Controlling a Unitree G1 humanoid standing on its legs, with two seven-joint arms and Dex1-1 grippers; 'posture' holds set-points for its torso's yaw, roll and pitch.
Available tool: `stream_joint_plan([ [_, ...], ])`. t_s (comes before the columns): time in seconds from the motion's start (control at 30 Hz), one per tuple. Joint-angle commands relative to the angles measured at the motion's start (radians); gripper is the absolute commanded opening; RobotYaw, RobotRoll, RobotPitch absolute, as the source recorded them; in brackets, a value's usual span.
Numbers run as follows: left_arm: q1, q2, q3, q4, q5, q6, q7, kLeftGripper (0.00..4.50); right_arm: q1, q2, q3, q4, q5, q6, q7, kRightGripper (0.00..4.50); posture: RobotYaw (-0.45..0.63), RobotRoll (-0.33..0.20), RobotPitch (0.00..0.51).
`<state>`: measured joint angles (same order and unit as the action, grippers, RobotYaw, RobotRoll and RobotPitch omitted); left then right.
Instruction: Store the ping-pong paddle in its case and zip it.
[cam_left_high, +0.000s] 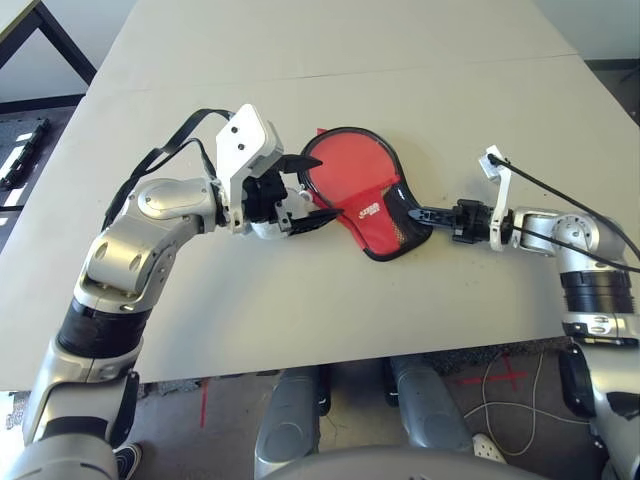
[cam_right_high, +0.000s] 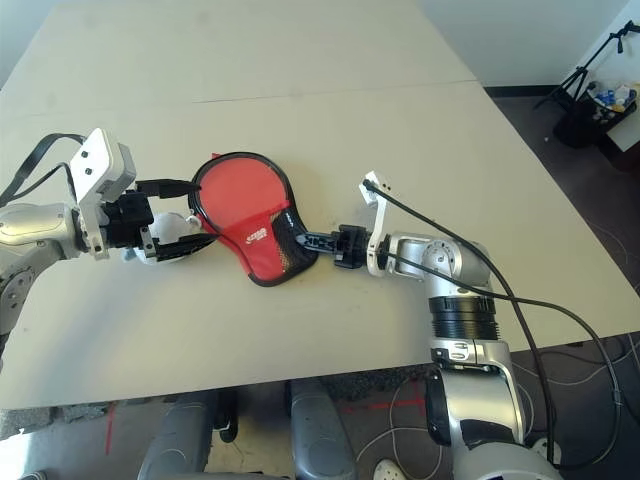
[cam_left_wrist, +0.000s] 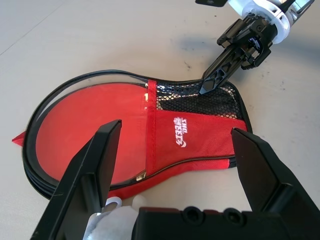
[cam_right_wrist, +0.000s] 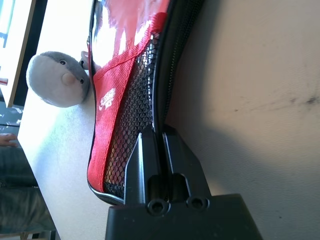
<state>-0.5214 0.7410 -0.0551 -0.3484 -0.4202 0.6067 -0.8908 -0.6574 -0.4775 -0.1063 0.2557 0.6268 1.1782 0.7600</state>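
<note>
The case (cam_left_high: 362, 195) lies flat on the table, red side up, with its mesh pocket (cam_left_wrist: 200, 97) and white logo toward my right arm. The paddle shows through the case's clear window; no handle or bare rubber shows apart from the cover. My left gripper (cam_left_high: 305, 190) stands open at the case's round end, its fingers (cam_left_wrist: 100, 150) spread wide just short of the black rim. My right gripper (cam_left_high: 415, 213) is shut on the black edging (cam_right_wrist: 162, 100) at the pocket end of the case, low against the table.
A pale grey soft toy (cam_right_wrist: 57, 80) rests beside the case, under my left gripper (cam_right_high: 170, 235). A black cable (cam_right_high: 470, 275) runs along my right forearm. A seam (cam_left_high: 330, 72) crosses the table behind the case. The table's front edge (cam_left_high: 300, 368) is close.
</note>
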Motion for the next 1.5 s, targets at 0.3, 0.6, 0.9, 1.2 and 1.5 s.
stream_joint_plan([
  [0.3, 0.004, 0.007, -0.009, 0.012, 0.017, -0.016, -0.01, 4.5, 0.052, -0.024, -0.043, 0.009, 0.012, 0.062, -0.022, 0.03, 0.01, 0.0, 0.219],
  [0.6, 0.006, 0.0, -0.013, 0.024, 0.031, -0.032, -0.017, 4.5, 0.162, -0.084, -0.074, -0.168, 0.08, 0.176, -0.021, 0.03, 0.0, 0.0, 0.217],
  [0.9, 0.005, -0.007, -0.019, 0.037, 0.04, -0.044, -0.025, 4.5, 0.231, -0.21, -0.065, -0.266, 0.138, 0.233, 0.028, 0.03, -0.01, 0.0, 0.219],
  [1.2, 0.012, -0.003, -0.015, 0.036, 0.042, -0.039, -0.033, 4.5, 0.297, -0.314, -0.074, -0.311, 0.179, 0.248, 0.079, 0.03, -0.01, 0.0, 0.227],
  [1.5, 0.015, -0.006, -0.015, 0.04, 0.045, -0.043, -0.035, 4.5, 0.337, -0.36, -0.081, -0.336, 0.206, 0.252, 0.104, 0.03, -0.01, 0.0, 0.229],
])
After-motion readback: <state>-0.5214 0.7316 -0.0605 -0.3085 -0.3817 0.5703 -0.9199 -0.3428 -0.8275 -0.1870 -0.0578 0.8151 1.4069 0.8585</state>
